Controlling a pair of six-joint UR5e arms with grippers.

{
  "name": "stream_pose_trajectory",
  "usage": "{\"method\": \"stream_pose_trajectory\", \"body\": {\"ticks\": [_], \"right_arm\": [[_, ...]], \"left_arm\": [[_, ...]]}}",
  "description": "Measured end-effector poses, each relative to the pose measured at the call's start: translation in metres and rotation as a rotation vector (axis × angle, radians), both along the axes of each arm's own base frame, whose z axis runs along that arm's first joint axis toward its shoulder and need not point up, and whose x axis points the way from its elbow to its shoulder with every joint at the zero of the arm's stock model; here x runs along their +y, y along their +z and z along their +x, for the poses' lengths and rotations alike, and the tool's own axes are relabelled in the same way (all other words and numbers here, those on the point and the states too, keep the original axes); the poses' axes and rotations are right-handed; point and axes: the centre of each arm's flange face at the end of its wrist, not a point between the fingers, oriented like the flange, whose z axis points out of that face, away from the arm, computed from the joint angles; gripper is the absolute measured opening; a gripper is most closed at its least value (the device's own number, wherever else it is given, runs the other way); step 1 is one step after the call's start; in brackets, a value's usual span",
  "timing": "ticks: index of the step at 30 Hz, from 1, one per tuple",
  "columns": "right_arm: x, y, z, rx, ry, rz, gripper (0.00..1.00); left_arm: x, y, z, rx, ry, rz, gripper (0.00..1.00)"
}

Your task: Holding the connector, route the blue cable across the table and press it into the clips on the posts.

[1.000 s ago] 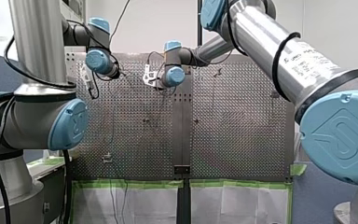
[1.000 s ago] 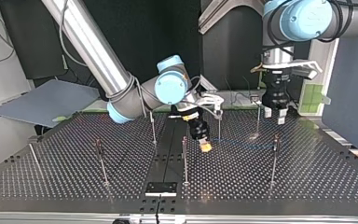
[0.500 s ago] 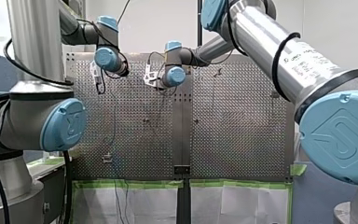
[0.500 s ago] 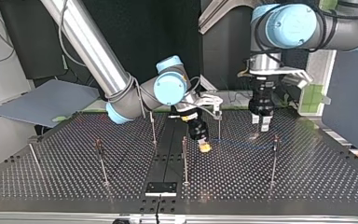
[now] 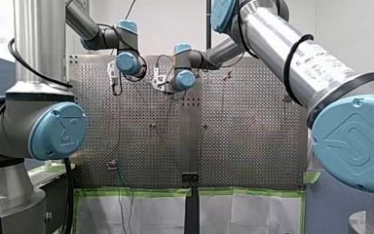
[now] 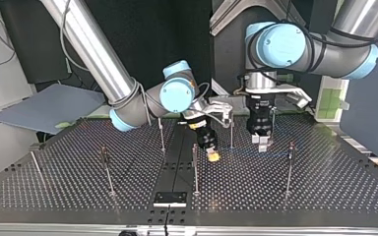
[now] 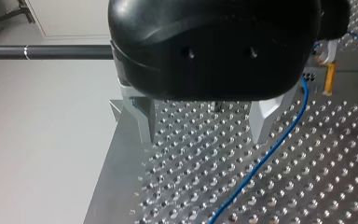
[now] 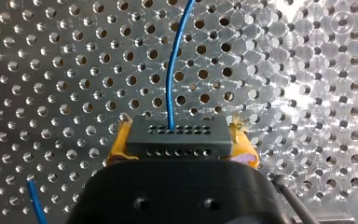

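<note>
My right gripper (image 8: 181, 145) has its yellow pads shut on a dark connector block (image 8: 179, 133). The blue cable (image 8: 171, 70) leaves the block and runs ahead over the perforated plate. In the top view this gripper (image 6: 213, 156) hangs low near the middle, beside a thin post (image 6: 195, 167). The blue cable (image 6: 251, 152) stretches from it toward a post (image 6: 289, 167) at the right. My left gripper (image 6: 262, 143) hovers just above that cable, open. Its metal fingers (image 7: 143, 122) stand wide apart with nothing between them, and the cable (image 7: 270, 149) passes beside one finger.
Several thin posts with clips stand on the perforated table (image 6: 325, 191), such as one (image 6: 107, 169) at the top view's left and one (image 6: 231, 129) behind my right gripper. A dark centre strip with a small plate (image 6: 170, 198) runs to the front edge.
My left arm has swung toward the top view's left, closing in on the cable and my right gripper. My right gripper has barely moved and keeps hold of the connector.
</note>
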Motion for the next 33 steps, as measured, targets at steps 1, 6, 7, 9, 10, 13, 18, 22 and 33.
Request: {"method": "stream_pose_trajectory", "body": {"ticks": [1,6,7,9,10,13,18,22,33], "right_arm": [[-0.001,0.000,0.000,0.000,-0.001,0.000,0.00],[-0.003,0.000,-0.002,0.002,-0.004,0.000,0.00],[-0.004,0.000,-0.003,0.003,-0.005,-0.001,0.00],[-0.005,0.000,-0.004,0.003,-0.007,-0.002,0.00],[-0.006,0.000,-0.004,0.004,-0.008,-0.002,0.00],[-0.008,0.000,-0.005,0.005,-0.011,-0.003,0.00],[-0.011,-0.001,-0.007,0.007,-0.014,-0.005,0.00],[-0.012,-0.001,-0.008,0.009,-0.016,-0.006,0.00],[-0.014,-0.002,-0.008,0.011,-0.017,-0.006,0.00]], "left_arm": [[-0.001,0.000,0.003,-0.001,0.006,0.002,1.00],[0.001,-0.002,0.021,0.000,0.052,0.014,1.00],[0.002,-0.004,0.024,0.003,0.062,0.016,1.00],[0.004,-0.008,0.031,0.011,0.086,0.020,1.00],[0.006,-0.010,0.033,0.014,0.096,0.020,1.00],[0.012,-0.013,0.039,0.019,0.121,0.021,1.00],[0.016,-0.020,0.050,0.025,0.127,0.026,1.00],[0.015,-0.020,0.054,0.015,0.118,0.027,1.00],[0.022,-0.018,0.060,-0.005,0.110,0.014,0.84]]}}
